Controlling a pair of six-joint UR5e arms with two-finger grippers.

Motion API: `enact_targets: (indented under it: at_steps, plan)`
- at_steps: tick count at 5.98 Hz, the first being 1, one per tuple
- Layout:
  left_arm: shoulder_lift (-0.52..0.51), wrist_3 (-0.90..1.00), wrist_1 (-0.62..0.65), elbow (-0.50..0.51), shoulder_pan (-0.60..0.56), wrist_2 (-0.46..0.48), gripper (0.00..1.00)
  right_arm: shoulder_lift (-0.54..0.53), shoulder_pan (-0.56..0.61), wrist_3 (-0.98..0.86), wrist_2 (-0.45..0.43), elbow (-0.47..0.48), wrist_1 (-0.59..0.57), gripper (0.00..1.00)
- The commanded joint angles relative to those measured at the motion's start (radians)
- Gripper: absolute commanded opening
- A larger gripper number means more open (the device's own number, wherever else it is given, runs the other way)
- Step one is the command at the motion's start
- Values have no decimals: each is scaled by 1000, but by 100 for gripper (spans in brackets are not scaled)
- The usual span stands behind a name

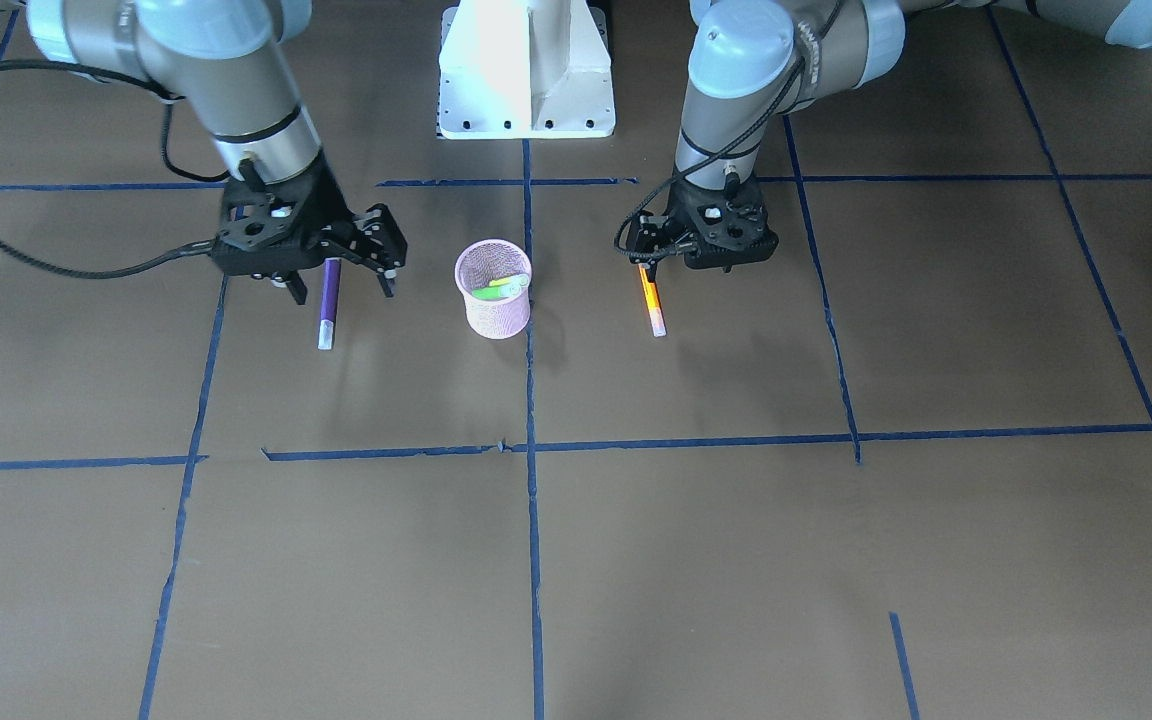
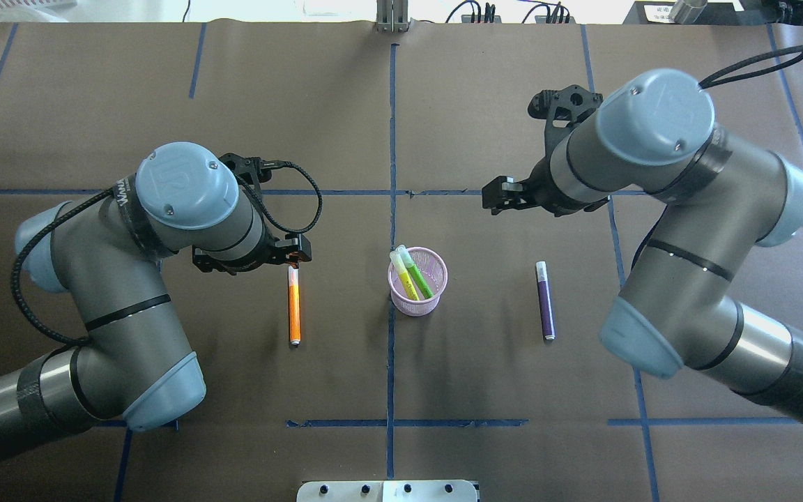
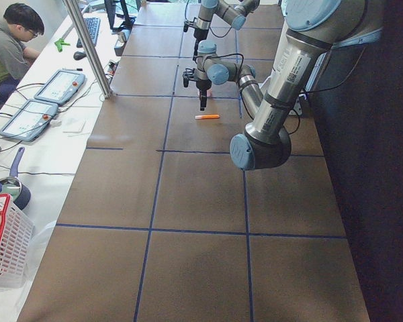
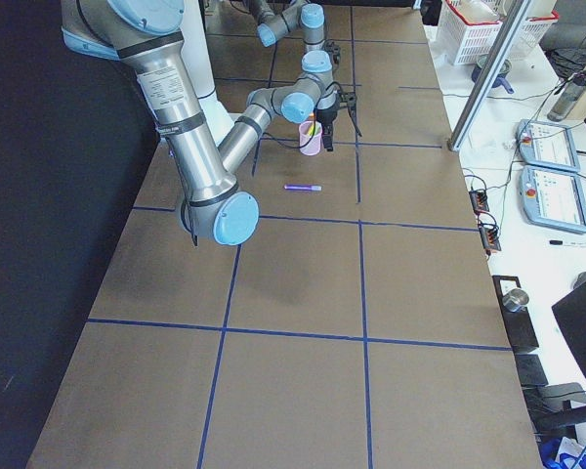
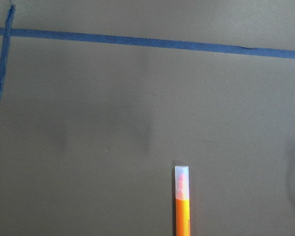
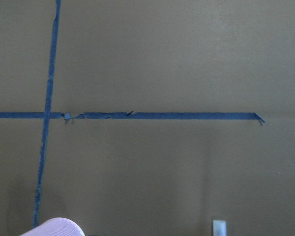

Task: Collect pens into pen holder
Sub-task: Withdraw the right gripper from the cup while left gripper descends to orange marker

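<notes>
Left pincer (image 2: 295, 258) hangs over the cap end of the orange pen (image 2: 294, 307), wide open and empty. The right pincer (image 1: 341, 290) hovers spread above the purple pen (image 1: 327, 300). Both pens lie flat mid-surface (image 2: 164, 84), flanking the holder (image 2: 415, 305), which has a green and a yellow pen inside. Each descent should centre on the barrel, jaws crossing it.
</notes>
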Motion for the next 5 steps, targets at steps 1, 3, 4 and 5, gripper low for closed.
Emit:
enact_targets:
  at_steps: [1, 3, 4, 5]
  plan:
    - [-9, -32, -80, 88, 15, 4, 89, -68, 102, -186, 131, 5, -21, 100]
    - [-13, -32, -96, 125, 31, 4, 71, -76, 113, -196, 131, 5, -22, 100]
    - [-13, -32, -129, 145, 35, 4, 71, -78, 115, -196, 131, 5, -22, 100]
    - [-14, -32, -160, 166, 37, 4, 71, -84, 115, -196, 131, 5, -21, 100]
